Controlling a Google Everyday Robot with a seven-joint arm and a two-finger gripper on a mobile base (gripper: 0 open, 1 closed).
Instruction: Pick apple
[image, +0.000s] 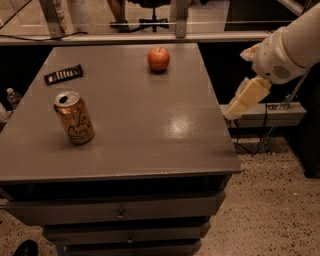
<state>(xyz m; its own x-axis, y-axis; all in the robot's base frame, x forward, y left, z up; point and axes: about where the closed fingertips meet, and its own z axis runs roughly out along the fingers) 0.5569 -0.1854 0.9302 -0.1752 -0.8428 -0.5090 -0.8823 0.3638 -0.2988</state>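
The apple (158, 59) is small, round and red-orange, with its stem dimple up. It sits near the far edge of the grey table (150, 130), right of centre. My gripper (245, 100) hangs on the white arm (290, 47) off the table's right edge, above the floor. It is well to the right of the apple and nearer to me, and touches nothing. An orange-copper drink can (74, 118) with script lettering stands upright on the left side of the table.
A black remote-like bar (63, 74) lies at the table's far left. Drawers (120, 212) run below the front edge. A shelf and cables (265, 117) lie behind the gripper. A glass partition (125, 20) runs behind the table.
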